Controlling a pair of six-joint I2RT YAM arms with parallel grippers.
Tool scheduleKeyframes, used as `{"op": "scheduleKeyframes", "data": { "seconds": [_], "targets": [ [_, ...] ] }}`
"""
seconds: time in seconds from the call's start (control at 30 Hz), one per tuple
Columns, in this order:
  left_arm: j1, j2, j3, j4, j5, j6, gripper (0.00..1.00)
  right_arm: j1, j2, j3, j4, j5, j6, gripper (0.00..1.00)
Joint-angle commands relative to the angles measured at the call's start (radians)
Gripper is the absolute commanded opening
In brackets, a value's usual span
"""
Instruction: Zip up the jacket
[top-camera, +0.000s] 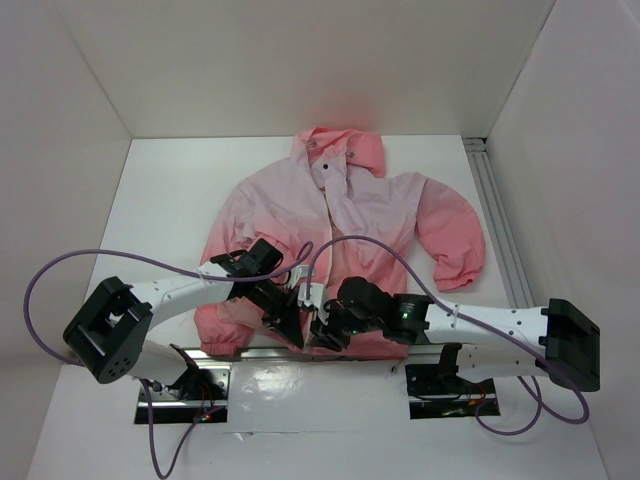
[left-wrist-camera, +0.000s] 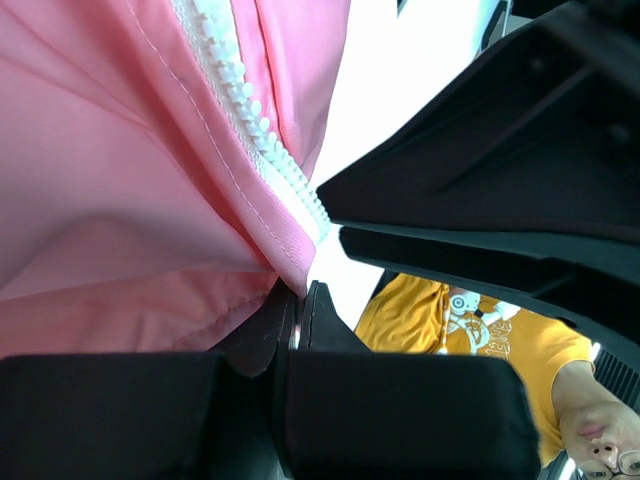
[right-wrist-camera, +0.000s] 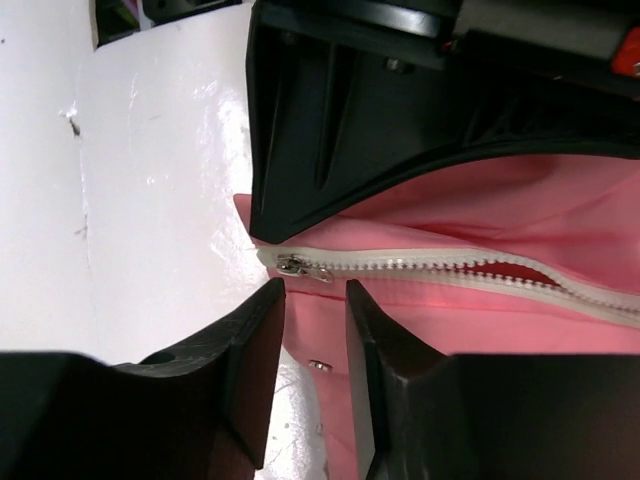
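The jacket lies flat and face up on the white table. Its hood is at the far side and its coral hem is nearest the arm bases. The front is open at the collar. Both arms reach in over the hem, and their heads meet at the bottom of the jacket's front opening.

The left gripper is clenched on the pink cloth at the hem corner, just beside the white zipper teeth. The fabric bunches into folds where it is pinched.

The right gripper sits just below that same jacket corner with its two fingers parted by a narrow gap and nothing clamped between them. The metal zipper slider rests at the very bottom end of the zipper, just past those fingertips. A small snap on the jacket shows in the gap.

Beyond the jacket's edge, a person in a yellow shirt shows in the left wrist view.
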Motion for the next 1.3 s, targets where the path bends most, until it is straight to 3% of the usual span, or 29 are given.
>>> {"op": "scheduleKeyframes", "data": {
  "seconds": [0.0,0.17,0.6,0.93,1.27],
  "targets": [
    [-0.009,-0.01,0.03,-0.03,0.051,0.039,0.0,0.009,-0.038,0.036,-0.01,0.043,-0.001,0.39],
    [-0.009,-0.01,0.03,-0.03,0.051,0.039,0.0,0.009,-0.009,0.036,0.019,0.018,-0.001,0.49],
    [-0.009,-0.01,0.03,-0.03,0.06,0.039,0.0,0.009,0.03,0.027,0.058,-0.042,-0.033,0.5],
    [-0.009,-0.01,0.03,-0.03,0.06,0.048,0.0,0.018,0.03,0.027,0.079,-0.083,-0.043,0.47],
    [-0.009,-0.01,0.03,-0.03,0.06,0.048,0.0,0.018,0.021,0.027,0.07,-0.083,-0.043,0.33]
  ]
}}
